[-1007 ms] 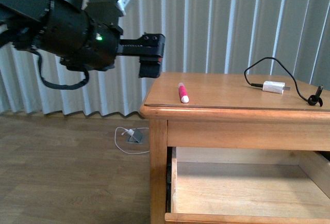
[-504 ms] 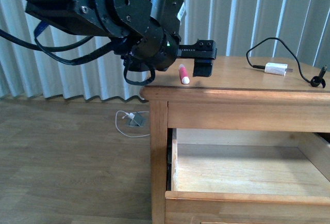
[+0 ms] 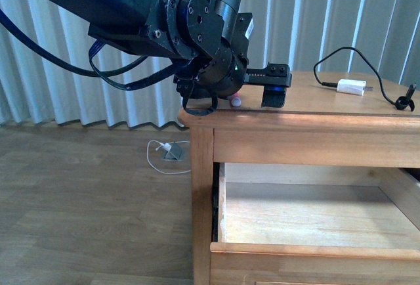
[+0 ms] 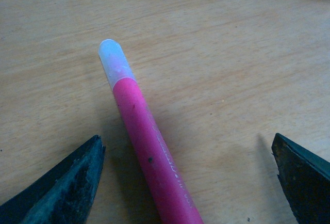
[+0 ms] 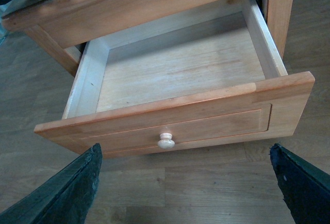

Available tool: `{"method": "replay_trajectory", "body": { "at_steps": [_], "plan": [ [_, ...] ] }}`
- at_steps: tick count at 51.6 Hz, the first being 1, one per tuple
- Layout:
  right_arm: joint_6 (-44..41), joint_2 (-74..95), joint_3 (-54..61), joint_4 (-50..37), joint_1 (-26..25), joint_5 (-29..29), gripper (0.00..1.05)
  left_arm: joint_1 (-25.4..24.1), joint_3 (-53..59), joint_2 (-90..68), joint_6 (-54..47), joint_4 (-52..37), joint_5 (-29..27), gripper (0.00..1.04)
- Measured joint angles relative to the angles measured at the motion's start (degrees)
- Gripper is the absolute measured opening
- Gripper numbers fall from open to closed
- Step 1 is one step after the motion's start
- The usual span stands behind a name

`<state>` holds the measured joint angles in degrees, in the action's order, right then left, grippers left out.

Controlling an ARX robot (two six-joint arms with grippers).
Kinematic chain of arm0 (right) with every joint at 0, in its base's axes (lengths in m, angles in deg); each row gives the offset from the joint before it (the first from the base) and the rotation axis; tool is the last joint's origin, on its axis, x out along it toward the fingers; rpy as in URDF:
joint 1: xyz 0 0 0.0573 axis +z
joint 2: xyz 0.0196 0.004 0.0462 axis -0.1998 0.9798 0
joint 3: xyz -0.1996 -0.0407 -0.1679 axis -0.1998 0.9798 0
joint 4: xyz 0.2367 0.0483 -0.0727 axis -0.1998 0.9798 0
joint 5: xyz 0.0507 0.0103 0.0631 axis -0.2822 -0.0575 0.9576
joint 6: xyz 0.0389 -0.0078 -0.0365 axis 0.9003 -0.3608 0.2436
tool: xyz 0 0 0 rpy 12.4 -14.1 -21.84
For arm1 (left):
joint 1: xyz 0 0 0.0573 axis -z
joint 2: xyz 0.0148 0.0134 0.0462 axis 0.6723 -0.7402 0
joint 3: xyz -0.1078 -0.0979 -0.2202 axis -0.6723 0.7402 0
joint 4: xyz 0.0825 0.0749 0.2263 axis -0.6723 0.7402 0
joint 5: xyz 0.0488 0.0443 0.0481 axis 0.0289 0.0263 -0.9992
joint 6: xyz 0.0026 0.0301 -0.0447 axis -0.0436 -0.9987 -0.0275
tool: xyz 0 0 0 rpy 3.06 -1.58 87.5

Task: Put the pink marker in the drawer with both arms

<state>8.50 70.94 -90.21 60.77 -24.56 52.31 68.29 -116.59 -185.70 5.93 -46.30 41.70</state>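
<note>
The pink marker (image 4: 149,152) with its white end lies on the wooden table top. In the front view only its tip (image 3: 235,101) shows behind my left arm. My left gripper (image 4: 188,180) is open just above the top, one finger on each side of the marker, not touching it; in the front view it (image 3: 272,91) reaches over the table's left end. The drawer (image 5: 170,126) stands pulled open and empty, its round knob (image 5: 166,141) facing my right gripper (image 5: 185,182), which is open and empty above the floor in front of it. The open drawer also shows in the front view (image 3: 315,252).
A white charger block (image 3: 351,87) with a black cable (image 3: 331,58) lies on the table top's right part. A white plug and cord (image 3: 172,155) lie on the wooden floor left of the table. Pale curtains hang behind.
My left arm has moved right and down over the table's left end, and its open gripper now straddles the marker. The front view has shifted slightly.
</note>
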Motion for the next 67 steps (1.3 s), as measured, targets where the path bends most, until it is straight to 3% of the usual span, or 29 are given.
{"method": "replay_trajectory", "body": {
  "at_steps": [5,32,38,49,59,67],
  "plan": [
    [0.0,0.0,0.0,0.0,0.0,0.0,0.96,0.0,-0.5,-0.2,-0.5,1.1,-0.3,0.98],
    [0.0,0.0,0.0,0.0,0.0,0.0,0.96,-1.4,-1.2,-0.2,-2.3,3.8,-1.8,0.21],
    [0.0,0.0,0.0,0.0,0.0,0.0,0.96,-1.9,1.0,0.9,-2.6,1.6,1.0,0.15],
    [0.0,0.0,0.0,0.0,0.0,0.0,0.96,-3.4,10.5,5.7,-4.9,-6.9,13.9,0.15],
    [0.0,0.0,0.0,0.0,0.0,0.0,0.96,-4.6,24.9,18.0,-10.4,-11.1,35.0,0.15],
    [0.0,0.0,0.0,0.0,0.0,0.0,0.96,-4.4,29.8,22.4,-13.3,-10.5,40.8,0.15]
  ]
}}
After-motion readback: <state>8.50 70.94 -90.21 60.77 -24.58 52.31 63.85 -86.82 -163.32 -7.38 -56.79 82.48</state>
